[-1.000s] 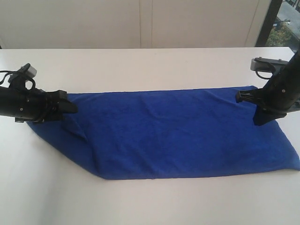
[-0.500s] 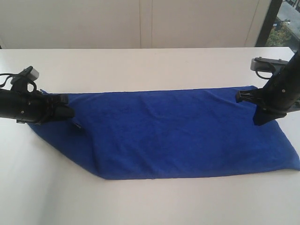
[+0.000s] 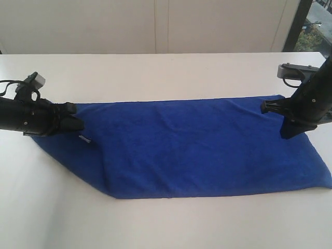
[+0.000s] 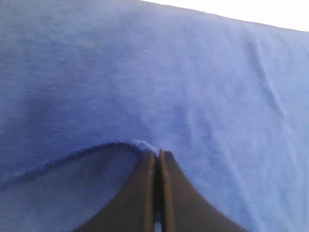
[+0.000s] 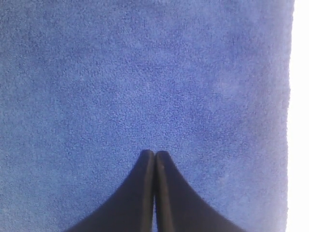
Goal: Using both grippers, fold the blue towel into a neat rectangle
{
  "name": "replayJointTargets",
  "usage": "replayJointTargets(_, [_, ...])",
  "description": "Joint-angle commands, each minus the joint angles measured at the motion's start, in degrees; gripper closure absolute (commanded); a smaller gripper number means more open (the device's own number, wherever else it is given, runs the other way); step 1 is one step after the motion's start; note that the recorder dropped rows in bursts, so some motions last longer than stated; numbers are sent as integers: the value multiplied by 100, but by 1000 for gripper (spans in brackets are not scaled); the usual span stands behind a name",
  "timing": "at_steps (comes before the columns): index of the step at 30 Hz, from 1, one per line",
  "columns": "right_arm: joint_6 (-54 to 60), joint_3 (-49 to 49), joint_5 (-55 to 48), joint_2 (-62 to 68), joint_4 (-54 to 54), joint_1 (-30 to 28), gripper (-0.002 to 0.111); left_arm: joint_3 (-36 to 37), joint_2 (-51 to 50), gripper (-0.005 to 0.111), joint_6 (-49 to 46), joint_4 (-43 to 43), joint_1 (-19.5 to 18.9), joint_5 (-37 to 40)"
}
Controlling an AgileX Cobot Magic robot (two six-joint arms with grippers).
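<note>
In the exterior view the blue towel (image 3: 197, 148) lies spread lengthwise on the white table (image 3: 166, 72), one layer except for the near-left corner, which is folded over onto it. Its near-left corner runs off at a slant. The left gripper (image 3: 77, 123) lies low at the towel's left end by the far corner, with a small pale tag (image 3: 84, 138) just beside it. The right gripper (image 3: 287, 134) comes down steeply onto the right end, near the far corner there.

In the left wrist view the left gripper (image 4: 158, 155) has its fingers pressed together, and the towel's hem (image 4: 87, 151) curls up to meet their tips. It looks like a pinch on the edge.

In the right wrist view the right gripper (image 5: 154, 154) is also closed tight, tips down on flat cloth close to the towel's side edge, with a strip of table (image 5: 299, 116) beyond. No fold rises between the fingers, so I cannot tell whether it holds any cloth.

The step in hand seems to be opening out the folded near-left corner with the left gripper, while the right one stays still. The next move likely calls for the left gripper alone pulling that corner out to the left and nearer, while the right one stays put.
</note>
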State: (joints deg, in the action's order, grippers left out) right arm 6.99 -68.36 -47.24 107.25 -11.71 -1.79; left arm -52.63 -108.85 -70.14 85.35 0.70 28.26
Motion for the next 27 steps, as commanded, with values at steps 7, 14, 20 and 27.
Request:
replayJointTargets(7, [52, -24, 22, -16, -9, 7, 108, -14, 1031, 107, 1724, -2104, -3, 593])
replayJointTargets(14, [52, -24, 10, -16, -9, 7, 108, -14, 1315, 107, 3015, -3679, -3, 544])
replayJointTargets(20, [52, -24, -14, -16, -9, 7, 108, -14, 1458, 107, 3791, -4562, -3, 639])
replayJointTargets(27, [52, -24, -14, -16, -9, 7, 108, -14, 1716, 107, 4365, -5562, -3, 781])
